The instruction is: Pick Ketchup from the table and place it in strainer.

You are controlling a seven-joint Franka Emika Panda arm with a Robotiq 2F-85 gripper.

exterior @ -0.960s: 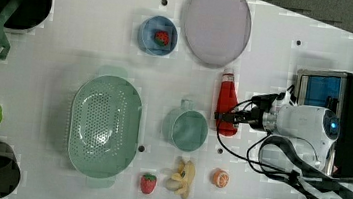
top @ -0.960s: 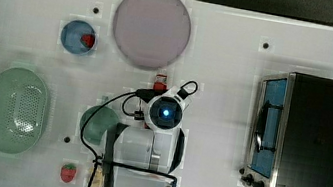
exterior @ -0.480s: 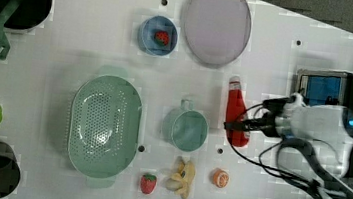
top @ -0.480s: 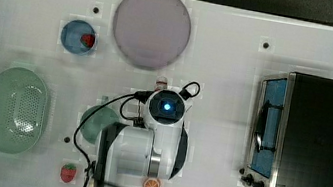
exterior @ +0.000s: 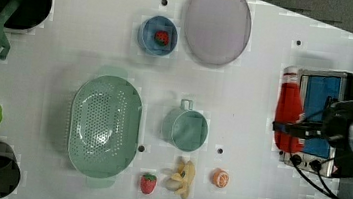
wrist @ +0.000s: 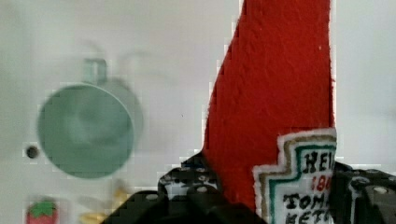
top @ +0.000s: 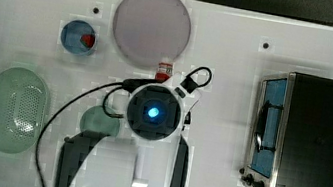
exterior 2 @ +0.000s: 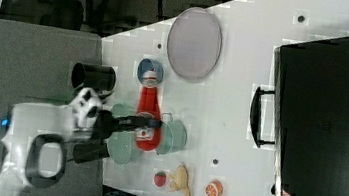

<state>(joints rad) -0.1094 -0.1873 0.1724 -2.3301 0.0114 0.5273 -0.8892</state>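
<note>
White tabletop is seen below as the ketchup bottle (exterior: 289,110), clamped at its label by the gripper (exterior: 289,128), is carried aloft, well apart from the mint-green strainer (exterior: 105,126) awaiting it.

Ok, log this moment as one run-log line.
phase: carry | hand: shut on ketchup bottle, lifted off table | strainer: empty

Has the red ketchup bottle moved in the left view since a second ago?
Yes. The red ketchup bottle, gripped in the tool, has shifted toward the left view's right, away from the teal-green cup and now overlaps the black oven.
</note>
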